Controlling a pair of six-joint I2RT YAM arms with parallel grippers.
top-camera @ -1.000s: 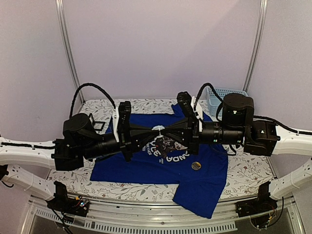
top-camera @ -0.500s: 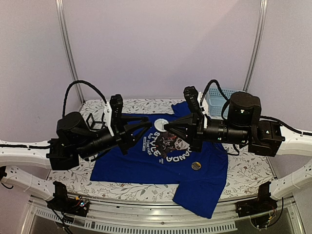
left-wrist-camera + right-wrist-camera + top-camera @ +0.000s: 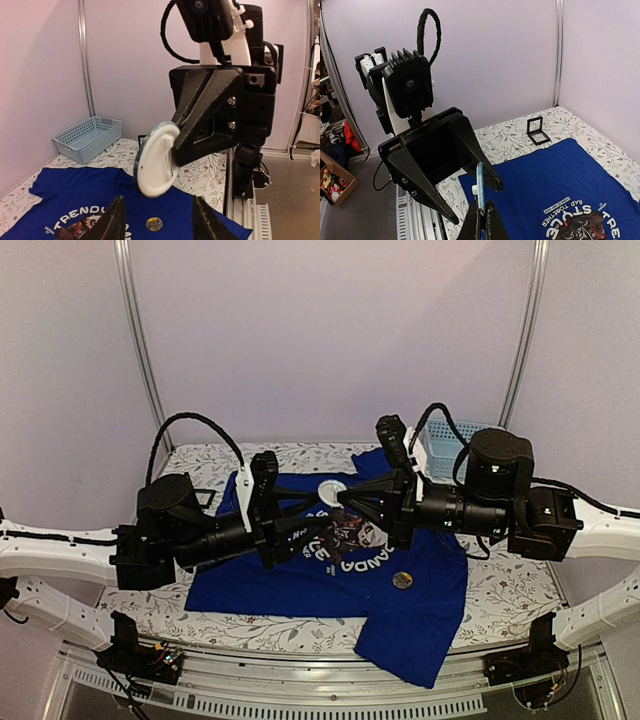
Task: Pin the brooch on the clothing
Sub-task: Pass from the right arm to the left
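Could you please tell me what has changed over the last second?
The left gripper let go of the white brooch, opened, drew back leftward, then edged in again. The right gripper kept its grip on the brooch above the blue T-shirt, which lay unmoved.

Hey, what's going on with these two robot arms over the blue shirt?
The right gripper is pinching a round white brooch by its edge, up in the air above the shirt. The left gripper faces it with jaws open, close to the brooch but not gripping it. The shirt lies spread on the table, print up, with a small badge resting on it. The held brooch is not on the shirt yet.
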